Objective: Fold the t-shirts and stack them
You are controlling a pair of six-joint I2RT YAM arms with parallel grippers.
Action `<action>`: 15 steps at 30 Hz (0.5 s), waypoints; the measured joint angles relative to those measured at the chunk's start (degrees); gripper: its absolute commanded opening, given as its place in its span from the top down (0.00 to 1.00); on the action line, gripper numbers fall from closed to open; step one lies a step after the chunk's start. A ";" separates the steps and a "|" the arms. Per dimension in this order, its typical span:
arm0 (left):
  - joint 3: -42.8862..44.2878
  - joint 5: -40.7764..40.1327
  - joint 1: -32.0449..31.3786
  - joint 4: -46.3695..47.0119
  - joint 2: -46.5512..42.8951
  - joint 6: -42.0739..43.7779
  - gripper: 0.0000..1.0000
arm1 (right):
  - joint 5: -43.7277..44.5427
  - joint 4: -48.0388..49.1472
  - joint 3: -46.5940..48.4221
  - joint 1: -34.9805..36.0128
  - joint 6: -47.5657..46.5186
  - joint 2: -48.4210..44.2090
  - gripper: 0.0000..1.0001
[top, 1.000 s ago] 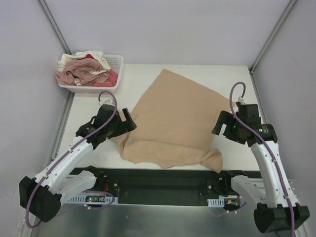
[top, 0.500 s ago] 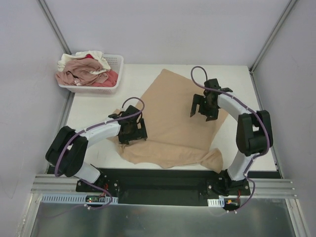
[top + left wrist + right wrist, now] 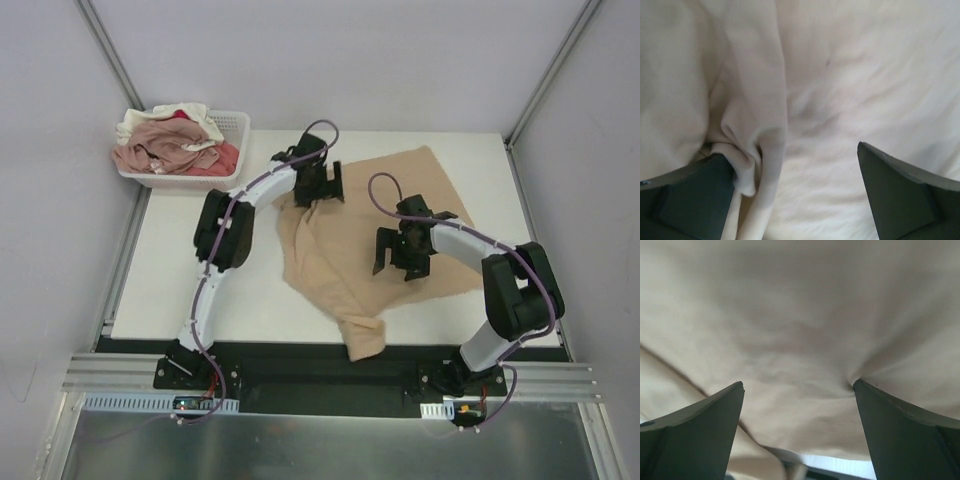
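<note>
We have the left gripper (image 3: 322, 187) at the far edge of the tan shirt (image 3: 330, 262) and the right gripper (image 3: 400, 257) over its middle, both spread wide and gripping nothing, probably to smooth it flat on the table (image 3: 180, 270) before folding.

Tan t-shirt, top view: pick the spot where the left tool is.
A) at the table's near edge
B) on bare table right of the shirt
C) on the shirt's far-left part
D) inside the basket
C: the left tool is on the far-left part of the tan t-shirt, beside but clear of the basket.
</note>
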 measured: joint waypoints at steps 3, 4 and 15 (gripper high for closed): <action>19.10 6.58 0.13 -0.52 11.80 0.79 0.01 | -1.68 0.00 -2.16 6.69 1.53 -1.84 0.03; 25.35 8.61 0.22 -0.09 15.65 0.70 0.01 | -2.56 0.04 -2.36 9.29 2.49 -1.99 0.03; 32.54 11.10 0.72 -0.85 19.54 0.72 0.01 | 2.03 -6.54 2.40 10.64 2.93 -5.95 0.03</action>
